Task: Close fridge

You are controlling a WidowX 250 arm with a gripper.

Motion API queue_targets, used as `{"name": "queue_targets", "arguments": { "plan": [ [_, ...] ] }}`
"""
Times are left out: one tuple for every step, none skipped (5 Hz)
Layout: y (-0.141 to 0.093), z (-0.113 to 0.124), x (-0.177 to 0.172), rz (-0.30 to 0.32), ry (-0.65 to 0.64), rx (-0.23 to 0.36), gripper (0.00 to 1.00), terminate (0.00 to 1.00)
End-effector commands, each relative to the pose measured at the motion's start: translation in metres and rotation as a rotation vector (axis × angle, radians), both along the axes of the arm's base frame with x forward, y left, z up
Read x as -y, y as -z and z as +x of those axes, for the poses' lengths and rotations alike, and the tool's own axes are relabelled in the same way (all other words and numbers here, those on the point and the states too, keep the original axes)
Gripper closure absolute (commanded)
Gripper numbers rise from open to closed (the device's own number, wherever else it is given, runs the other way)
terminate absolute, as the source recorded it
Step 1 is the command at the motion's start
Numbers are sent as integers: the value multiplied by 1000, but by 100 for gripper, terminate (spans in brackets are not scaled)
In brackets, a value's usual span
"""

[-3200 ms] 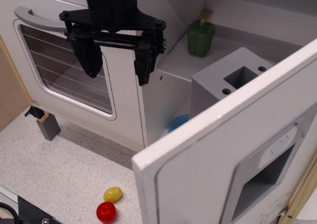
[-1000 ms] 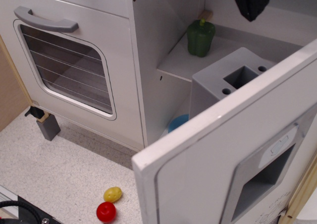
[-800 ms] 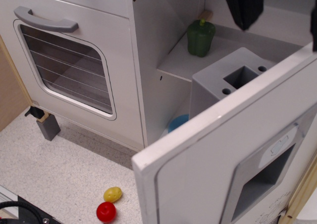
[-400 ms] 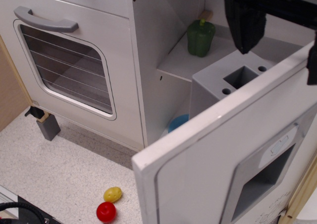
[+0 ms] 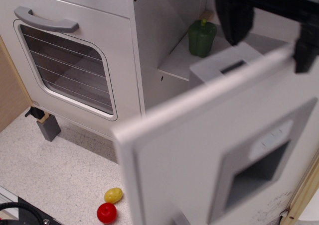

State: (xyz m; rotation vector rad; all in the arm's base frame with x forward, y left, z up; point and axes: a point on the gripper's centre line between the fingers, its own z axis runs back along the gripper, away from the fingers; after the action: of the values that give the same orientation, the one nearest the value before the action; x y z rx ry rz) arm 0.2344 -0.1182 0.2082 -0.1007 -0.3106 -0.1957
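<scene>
The white fridge door stands partly open and fills the right foreground, blurred with motion. Its grey recessed dispenser panel faces me. My black gripper is at the top right, open, with one finger behind the door's top edge and the other finger in front of it. Whether the fingers touch the door I cannot tell. Inside the fridge a green pepper stands on a shelf, and a grey box shows just behind the door.
The white oven with its grey horizontal handle and wire-rack window is at the left. A yellow toy and a red toy lie on the speckled floor. A small grey block sits under the oven's corner.
The gripper moved from in front of the oven to the fridge door's top edge and is now astride it. The door has now swung left, hiding the blue item and most of the grey box.
</scene>
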Motion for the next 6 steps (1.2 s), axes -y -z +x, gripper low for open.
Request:
{"name": "queue_targets", "arguments": {
  "plan": [
    [-14, 26, -36, 6, -101, 58, 0, 0],
    [-18, 40, -47, 2, -137, 61, 0, 0],
    [-26, 49, -53, -11, -167, 60, 0, 0],
    [-44, 45, -56, -48, -171, 63, 0, 0],
    [-55, 33, -55, -78, -156, 53, 0, 0],
    [-50, 16, -48, -60, -118, 33, 0, 0]
  ]
}}
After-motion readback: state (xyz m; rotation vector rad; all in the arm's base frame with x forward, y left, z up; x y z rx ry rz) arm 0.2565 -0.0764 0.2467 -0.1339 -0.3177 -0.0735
